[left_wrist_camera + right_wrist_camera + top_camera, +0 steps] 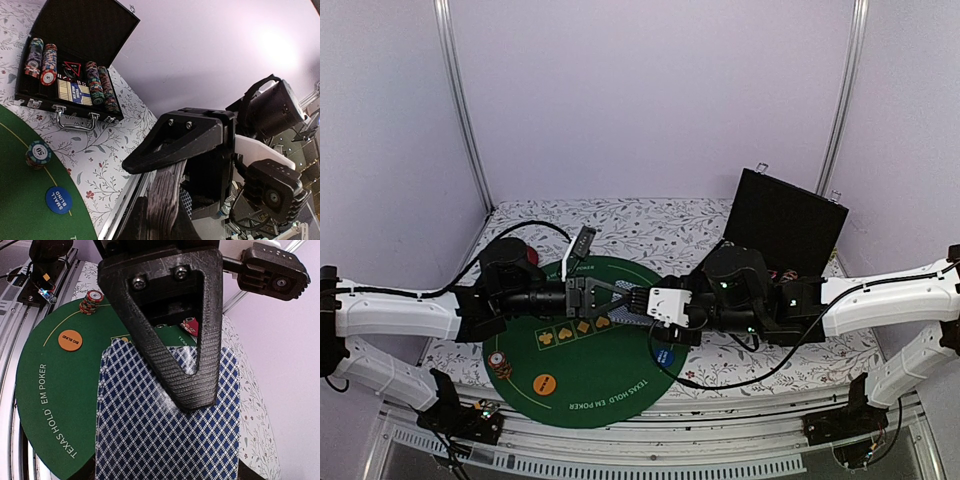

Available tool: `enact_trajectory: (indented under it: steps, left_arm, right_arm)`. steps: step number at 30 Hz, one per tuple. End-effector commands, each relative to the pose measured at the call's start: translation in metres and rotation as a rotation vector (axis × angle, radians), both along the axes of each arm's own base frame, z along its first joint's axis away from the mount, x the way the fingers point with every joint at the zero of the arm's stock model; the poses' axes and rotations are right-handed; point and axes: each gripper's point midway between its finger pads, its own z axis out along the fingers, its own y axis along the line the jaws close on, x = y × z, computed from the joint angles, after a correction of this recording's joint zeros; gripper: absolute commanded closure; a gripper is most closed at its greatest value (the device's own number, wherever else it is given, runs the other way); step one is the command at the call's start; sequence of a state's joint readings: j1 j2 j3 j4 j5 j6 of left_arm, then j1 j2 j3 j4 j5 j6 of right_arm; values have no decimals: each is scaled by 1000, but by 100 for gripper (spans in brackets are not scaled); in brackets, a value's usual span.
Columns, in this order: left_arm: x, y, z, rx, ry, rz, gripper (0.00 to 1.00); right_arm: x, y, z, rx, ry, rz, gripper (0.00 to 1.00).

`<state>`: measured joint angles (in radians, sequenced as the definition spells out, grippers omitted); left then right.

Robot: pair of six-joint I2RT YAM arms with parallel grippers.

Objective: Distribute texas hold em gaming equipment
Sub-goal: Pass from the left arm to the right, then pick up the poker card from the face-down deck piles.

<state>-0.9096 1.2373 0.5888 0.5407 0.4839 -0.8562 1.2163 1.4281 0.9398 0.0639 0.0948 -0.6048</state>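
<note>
Left gripper (615,300) pinches the playing cards (150,430) above the centre of the green poker mat (610,390). The right gripper (640,303) straddles the same cards from three o'clock; whether it grips them is unclear. On the mat, a chip stack (498,363) sits at eight o'clock and an orange Big Blind button (546,381) at seven.

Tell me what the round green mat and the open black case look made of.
Green mat: probably felt, with a matte surface and printed white lettering. Black case: rigid shell, and the inside of the lid is finely textured and matte. Its handle looks like shiny metal.
</note>
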Motion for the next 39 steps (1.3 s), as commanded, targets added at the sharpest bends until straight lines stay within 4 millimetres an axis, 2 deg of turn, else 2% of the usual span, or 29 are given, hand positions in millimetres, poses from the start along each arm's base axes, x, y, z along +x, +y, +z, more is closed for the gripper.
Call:
enact_trajectory:
  steps: [1,3,6,9,14,23,27,29,31,34,39]
  left_arm:
    - [3,1,7,-18,-17,20,99]
    - [5,0,4,-3,-13,28,81]
    - [9,-4,-3,57,-4,30,65]
    - [16,-3,-14,137,11,61,63]
    - [29,12,-30,288,2,153,62]
    - [29,23,-22,308,-28,185,60]
    - [23,16,-13,275,-47,141,50]
    - [21,12,-8,257,-54,118,53]
    - [20,11,-5,249,-59,111,63]
    - [19,14,-2,249,-66,114,70]
    - [18,25,0,265,-77,144,75]
  right_arm:
    - [1,1,16,27,-6,-5,47]
    - [1,1,15,20,2,-8,48]
    - [2,0,13,11,8,-22,48]
    - [3,-1,14,9,6,-32,48]
    - [4,-4,13,8,8,-40,49]
    - [6,-5,13,6,7,-52,50]
    - [6,-4,14,6,4,-48,51]
    - [6,-4,14,6,4,-48,51]
    - [6,-4,13,3,4,-49,52]
    - [7,-5,13,4,6,-53,52]
    - [9,-7,11,0,13,-60,53]
